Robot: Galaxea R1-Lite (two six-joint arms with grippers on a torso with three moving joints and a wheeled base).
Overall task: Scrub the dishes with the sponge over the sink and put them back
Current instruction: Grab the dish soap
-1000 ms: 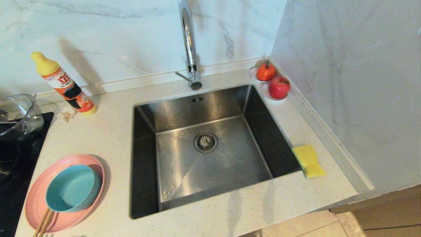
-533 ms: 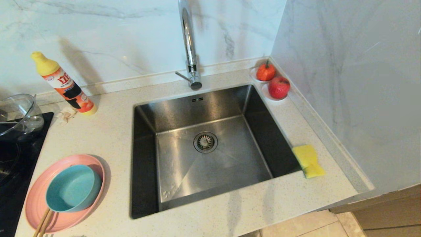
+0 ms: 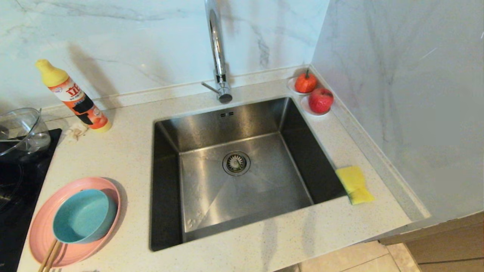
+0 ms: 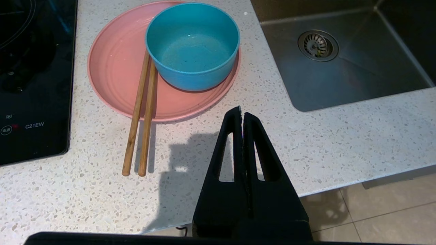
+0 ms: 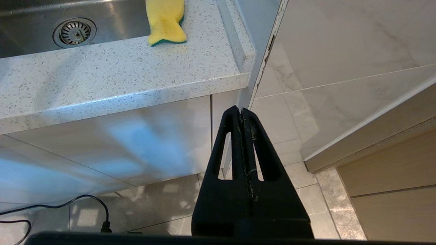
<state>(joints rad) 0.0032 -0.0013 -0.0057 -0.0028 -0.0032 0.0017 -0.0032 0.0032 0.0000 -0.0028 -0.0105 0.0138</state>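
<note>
Fingers pressed together, holding nothing: left gripper point(image 4: 242, 114) low centre, just short of pink plate point(image 4: 115, 68); blue bowl point(image 4: 192, 46) and chopsticks point(image 4: 141, 115) on it, probably stacked for pickup. Right gripper point(image 5: 241, 114) likewise, below counter edge; sponge point(image 5: 166, 21) upper centre, beside sink point(image 5: 41, 10).

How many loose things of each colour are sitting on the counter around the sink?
Pink: 1, the plate
Teal-blue: 1, the bowl on the plate
Yellow: 1, the sponge
Red or orange: 2, the fruits in the corner
Wooden brown: 2, the chopsticks
Orange and yellow: 1, the bottle
Clear: 1, the glass bowl
Total: 9
</note>
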